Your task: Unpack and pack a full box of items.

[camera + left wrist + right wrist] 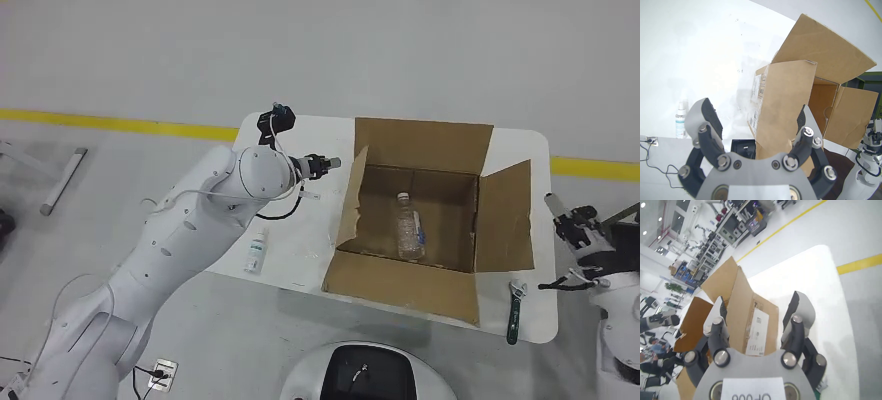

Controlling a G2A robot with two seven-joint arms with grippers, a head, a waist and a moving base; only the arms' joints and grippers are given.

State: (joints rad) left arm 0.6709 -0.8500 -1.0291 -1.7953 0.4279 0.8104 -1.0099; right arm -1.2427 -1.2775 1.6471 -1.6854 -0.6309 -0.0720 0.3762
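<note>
With left gripper point(755, 111) and right gripper point(758, 296) both spread, raise the left over the left flap point(352, 200) of the box point(410, 278), lower straight in, and pinch the bottle point(406, 225) across its middle.

White table point(520, 146), open cardboard box point(400, 282), spray bottle point(256, 250), wrench point(514, 312) near edge

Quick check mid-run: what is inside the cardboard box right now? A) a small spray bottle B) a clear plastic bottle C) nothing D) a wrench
B: the top view shows a clear plastic bottle lying on the floor of the box, while the spray bottle and the wrench lie on the table outside it.
</note>
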